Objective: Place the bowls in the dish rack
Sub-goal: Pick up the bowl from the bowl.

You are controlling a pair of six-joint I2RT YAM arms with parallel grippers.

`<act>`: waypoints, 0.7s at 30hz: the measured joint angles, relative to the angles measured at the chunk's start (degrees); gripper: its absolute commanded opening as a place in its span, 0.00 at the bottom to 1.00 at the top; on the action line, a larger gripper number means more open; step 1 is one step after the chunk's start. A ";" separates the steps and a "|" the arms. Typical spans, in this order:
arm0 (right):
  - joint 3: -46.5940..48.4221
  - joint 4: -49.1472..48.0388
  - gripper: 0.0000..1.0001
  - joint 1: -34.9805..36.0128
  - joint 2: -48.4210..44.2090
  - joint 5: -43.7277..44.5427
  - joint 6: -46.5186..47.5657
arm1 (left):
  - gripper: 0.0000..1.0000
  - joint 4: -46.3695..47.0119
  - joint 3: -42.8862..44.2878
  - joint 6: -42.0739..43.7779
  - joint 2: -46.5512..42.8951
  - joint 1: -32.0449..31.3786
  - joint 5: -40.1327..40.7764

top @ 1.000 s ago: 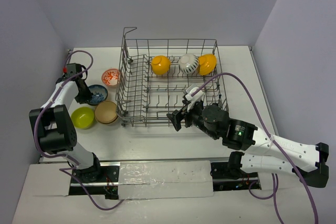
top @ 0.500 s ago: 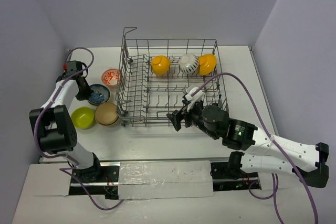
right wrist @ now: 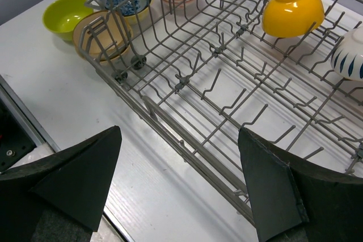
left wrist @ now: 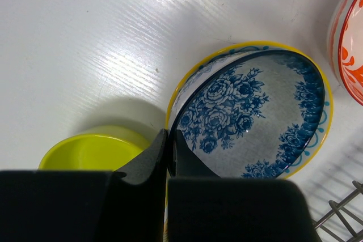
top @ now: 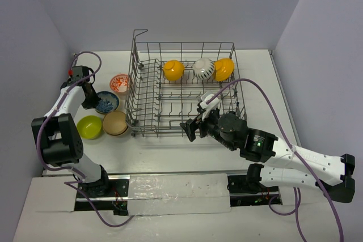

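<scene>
Just changed: your left gripper [left wrist: 170, 135] has closed within the last second. Its jaws now pinch the near rim of the blue bowl [left wrist: 255, 117], one finger inside the wall and one outside, with only a sliver between them.
Meaning for the task: you probably have your grip on the fourth bowl. The lift and carry to the rack [top: 170, 133] are not yet done, and you cannot tell from these views whether the base has left the table [left wrist: 85, 26].
Where the bowl is: straight ahead of the jaw tips, outside the rack's left wall. The green bowl [left wrist: 91, 151] sits just beside the outer jaw, and the red-and-white bowl [left wrist: 351, 49] lies beyond the far rim.
Which way it points: mouth up, towards your wrist camera, perhaps tipped a little.
Long axis: none really. It is round, and the oval look comes from the slanted view.
Right gripper [right wrist: 180, 140]: jaws wide, holding nothing, over the rack's near rail.
Already racked: two orange bowls [top: 173, 70] and the striped bowl [top: 203, 69], far ahead of those open jaws.
</scene>
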State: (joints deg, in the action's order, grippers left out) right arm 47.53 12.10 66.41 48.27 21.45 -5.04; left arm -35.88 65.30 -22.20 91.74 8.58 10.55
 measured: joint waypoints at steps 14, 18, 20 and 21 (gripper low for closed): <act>0.02 0.61 0.92 0.00 2.56 0.13 0.11 | 0.00 -3.13 3.76 -0.20 -2.69 -1.46 1.29; 0.02 0.90 0.92 0.00 3.37 0.22 0.22 | 0.00 -3.45 5.55 -0.20 -4.46 -1.55 1.29; 0.02 0.96 0.92 0.00 3.72 0.22 0.22 | 0.00 -4.02 6.64 -0.17 -4.92 -1.55 1.31; 0.02 1.01 0.92 0.00 3.85 0.20 0.22 | 0.00 -4.13 6.95 -0.17 -5.01 -1.55 1.36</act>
State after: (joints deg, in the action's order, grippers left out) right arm 47.55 13.10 66.41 52.12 21.65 -4.82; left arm -40.01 72.25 -22.37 86.74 7.03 11.90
